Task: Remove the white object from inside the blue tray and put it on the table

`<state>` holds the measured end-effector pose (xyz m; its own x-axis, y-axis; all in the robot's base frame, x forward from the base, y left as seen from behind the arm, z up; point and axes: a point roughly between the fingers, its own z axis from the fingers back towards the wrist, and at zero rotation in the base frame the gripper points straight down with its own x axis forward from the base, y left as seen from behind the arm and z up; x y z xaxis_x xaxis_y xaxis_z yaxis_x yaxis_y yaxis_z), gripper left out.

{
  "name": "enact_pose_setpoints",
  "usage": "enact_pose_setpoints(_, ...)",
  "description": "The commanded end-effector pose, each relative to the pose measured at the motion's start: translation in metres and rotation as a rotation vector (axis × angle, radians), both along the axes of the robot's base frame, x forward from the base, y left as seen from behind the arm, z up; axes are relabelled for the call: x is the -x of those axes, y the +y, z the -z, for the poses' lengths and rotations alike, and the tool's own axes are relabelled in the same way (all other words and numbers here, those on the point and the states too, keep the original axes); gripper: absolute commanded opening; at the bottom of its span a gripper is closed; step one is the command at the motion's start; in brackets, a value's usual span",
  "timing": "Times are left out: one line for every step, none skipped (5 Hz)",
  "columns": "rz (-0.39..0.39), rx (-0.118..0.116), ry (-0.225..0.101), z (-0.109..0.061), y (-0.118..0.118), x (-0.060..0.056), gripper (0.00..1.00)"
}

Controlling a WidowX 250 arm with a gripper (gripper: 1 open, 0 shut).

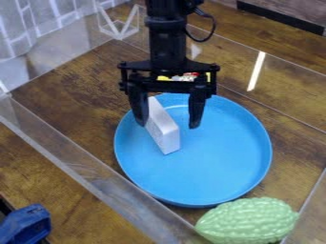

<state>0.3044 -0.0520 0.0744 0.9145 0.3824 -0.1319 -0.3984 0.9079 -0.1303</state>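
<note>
A round blue tray (211,167) sits on a dark wood-grain counter (76,95) edged with clear walls. A small white object (162,132), a plain rectangular block, lies inside the tray near its far left rim. A black gripper (167,114) points down over the block, its two fingers (137,107) spread wide to either side of it, holding nothing. A yellow box (197,78) is partly hidden behind the gripper, just past the tray's far rim. A bumpy green object (249,222) rests at the tray's near right edge.
</note>
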Motion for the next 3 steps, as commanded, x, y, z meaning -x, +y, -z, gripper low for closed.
enact_pose_setpoints(-0.022,0.011,-0.046,-0.0046,-0.0012,-0.0055,1.00)
enact_pose_setpoints(-0.023,0.011,-0.060,-0.0026,0.0033,-0.0079,1.00)
enact_pose_setpoints(-0.011,0.010,-0.072,-0.0060,0.0087,-0.0105,1.00)
